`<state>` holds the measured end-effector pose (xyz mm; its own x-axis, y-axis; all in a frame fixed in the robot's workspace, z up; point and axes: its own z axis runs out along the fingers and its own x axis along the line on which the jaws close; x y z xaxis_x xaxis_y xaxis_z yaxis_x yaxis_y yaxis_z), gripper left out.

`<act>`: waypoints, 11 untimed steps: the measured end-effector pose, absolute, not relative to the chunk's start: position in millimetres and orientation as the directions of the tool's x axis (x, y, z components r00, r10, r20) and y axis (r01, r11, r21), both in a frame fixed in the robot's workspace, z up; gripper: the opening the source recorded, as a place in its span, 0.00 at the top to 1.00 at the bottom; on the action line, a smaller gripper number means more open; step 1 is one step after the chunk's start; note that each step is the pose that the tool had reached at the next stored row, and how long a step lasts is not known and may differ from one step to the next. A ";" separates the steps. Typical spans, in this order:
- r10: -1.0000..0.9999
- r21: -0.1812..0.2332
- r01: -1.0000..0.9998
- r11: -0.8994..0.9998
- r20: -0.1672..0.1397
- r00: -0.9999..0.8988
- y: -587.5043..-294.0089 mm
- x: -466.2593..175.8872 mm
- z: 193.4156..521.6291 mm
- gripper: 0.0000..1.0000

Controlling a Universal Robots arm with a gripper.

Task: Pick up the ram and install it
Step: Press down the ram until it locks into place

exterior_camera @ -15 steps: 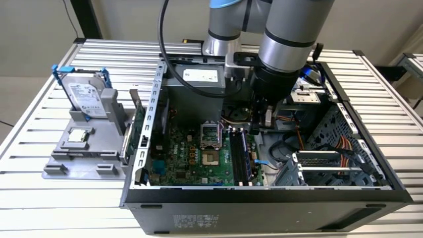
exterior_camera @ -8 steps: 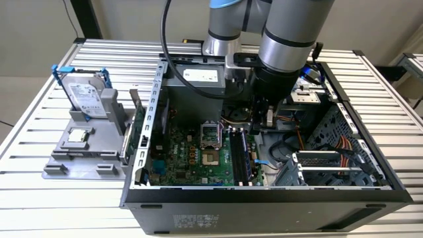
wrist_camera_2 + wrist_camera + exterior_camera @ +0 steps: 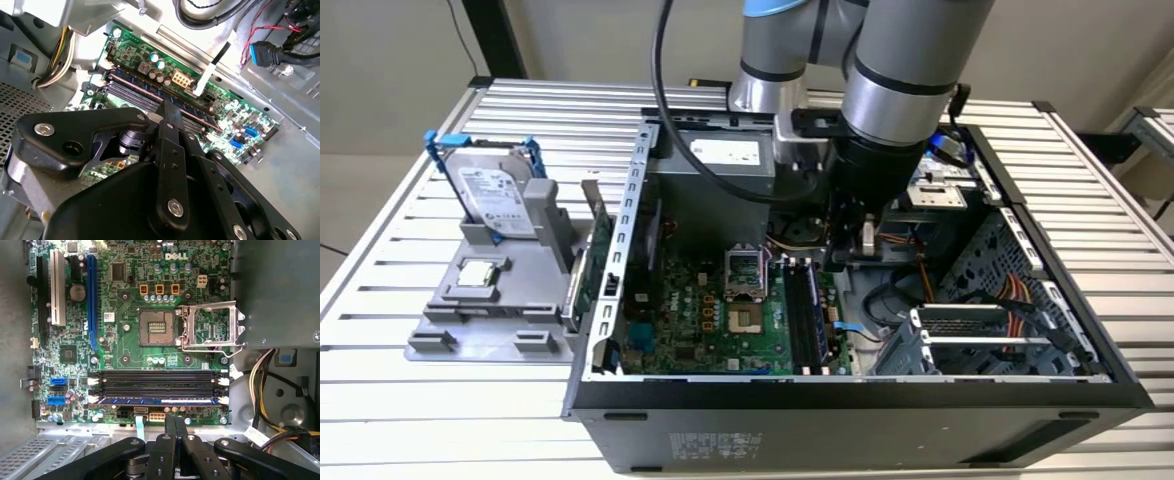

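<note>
The gripper (image 3: 175,427), fingers pressed together and empty, hangs just beside the ram (image 3: 157,401), which sits in the motherboard (image 3: 125,315) slot farthest from the processor socket (image 3: 157,327); seating looks done, perhaps needing a press.

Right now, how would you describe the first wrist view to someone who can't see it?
Looking straight down at a green motherboard, a blue-green ram stick sits in one of four long memory slots. The black gripper hangs just beside that slot, fingers pressed together. The square processor socket stands open and empty.
</note>
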<state>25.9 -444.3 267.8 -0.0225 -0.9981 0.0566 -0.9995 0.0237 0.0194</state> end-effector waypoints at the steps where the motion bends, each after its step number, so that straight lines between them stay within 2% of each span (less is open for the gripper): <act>1: -0.998 0.019 -1.000 0.017 0.056 -0.016 -444.3 25.9 267.8 1.00; 11: -0.998 0.019 -1.000 -0.010 0.056 0.011 -444.7 22.2 261.7 1.00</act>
